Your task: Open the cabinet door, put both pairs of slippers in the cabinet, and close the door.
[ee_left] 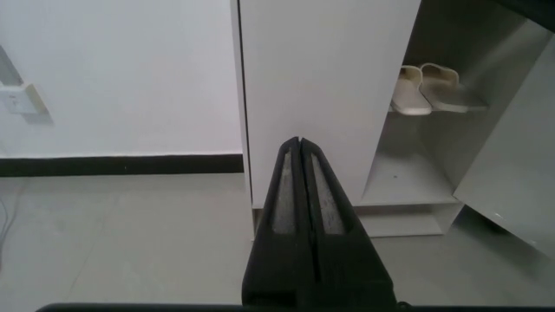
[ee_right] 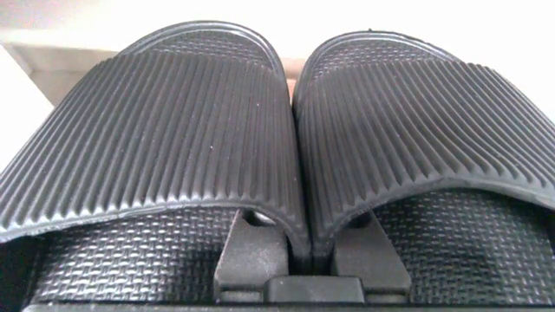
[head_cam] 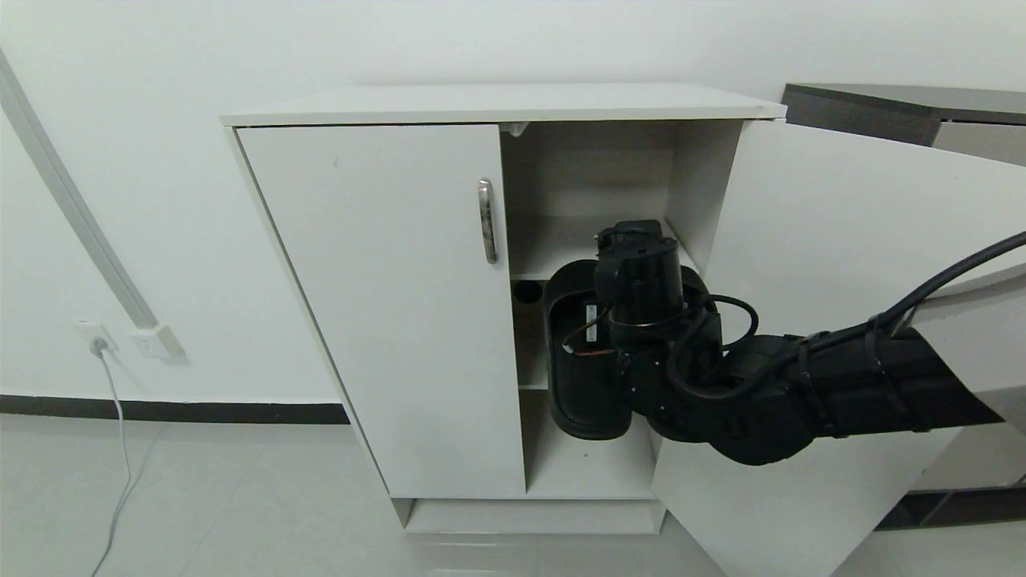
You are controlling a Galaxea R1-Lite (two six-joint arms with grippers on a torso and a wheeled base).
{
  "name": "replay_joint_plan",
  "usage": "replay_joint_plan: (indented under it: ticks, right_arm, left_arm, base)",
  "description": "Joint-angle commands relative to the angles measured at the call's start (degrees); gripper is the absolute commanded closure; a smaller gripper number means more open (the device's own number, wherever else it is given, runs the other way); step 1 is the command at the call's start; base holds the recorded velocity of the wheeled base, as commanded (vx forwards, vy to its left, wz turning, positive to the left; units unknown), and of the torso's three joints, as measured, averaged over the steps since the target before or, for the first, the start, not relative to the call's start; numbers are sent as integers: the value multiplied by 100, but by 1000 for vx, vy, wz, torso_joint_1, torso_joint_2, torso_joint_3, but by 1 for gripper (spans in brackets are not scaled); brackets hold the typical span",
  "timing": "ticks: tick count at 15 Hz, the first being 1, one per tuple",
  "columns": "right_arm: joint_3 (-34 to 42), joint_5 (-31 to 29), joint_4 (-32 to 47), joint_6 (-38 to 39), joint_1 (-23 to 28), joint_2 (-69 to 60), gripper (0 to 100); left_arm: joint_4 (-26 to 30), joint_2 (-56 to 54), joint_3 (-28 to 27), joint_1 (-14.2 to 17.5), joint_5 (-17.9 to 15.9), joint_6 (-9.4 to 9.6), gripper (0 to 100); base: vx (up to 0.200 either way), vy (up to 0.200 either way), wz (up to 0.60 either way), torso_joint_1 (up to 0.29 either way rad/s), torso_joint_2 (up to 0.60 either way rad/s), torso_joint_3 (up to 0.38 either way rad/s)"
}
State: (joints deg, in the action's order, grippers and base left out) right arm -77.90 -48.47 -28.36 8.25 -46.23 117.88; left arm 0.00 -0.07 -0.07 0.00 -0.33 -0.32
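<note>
The white cabinet (head_cam: 497, 104) has its right door (head_cam: 842, 264) swung open and its left door (head_cam: 385, 304) closed. A pair of black slippers (head_cam: 581, 377) hangs straps-out in the open compartment, in front of the shelves. My right gripper (ee_right: 305, 247) is shut on the pair, pinching the two inner edges of the black slippers (ee_right: 295, 139) together. A beige pair of slippers (ee_left: 429, 87) lies on a shelf inside the cabinet. My left gripper (ee_left: 299, 173) hangs low over the floor in front of the closed door, shut and holding nothing.
The closed door has a metal handle (head_cam: 486, 220). A wall socket with a cable (head_cam: 96, 340) sits at the left, and a grey unit (head_cam: 906, 104) stands behind the open door. Bare floor (head_cam: 240, 497) lies before the cabinet.
</note>
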Motion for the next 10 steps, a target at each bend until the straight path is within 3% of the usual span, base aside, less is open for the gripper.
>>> replay_joint_plan:
  ticks: [1,2,10]
  right_arm:
    - [-41,-5,-3,-17,17,-20,100]
    - [-41,-5,-3,-17,17,-20,100]
    - [-32,-5,-3,-17,-9,-81,100]
  left_arm:
    - [0,7,-1,0,-2,-3,100]
    - [0,7,-1,0,-2,-3,100]
    - [0,7,-1,0,-2,-3,100]
  base:
    - [0,0,0,0,0,0]
    - [0,0,0,0,0,0]
    - [200,0,0,1,2,5]
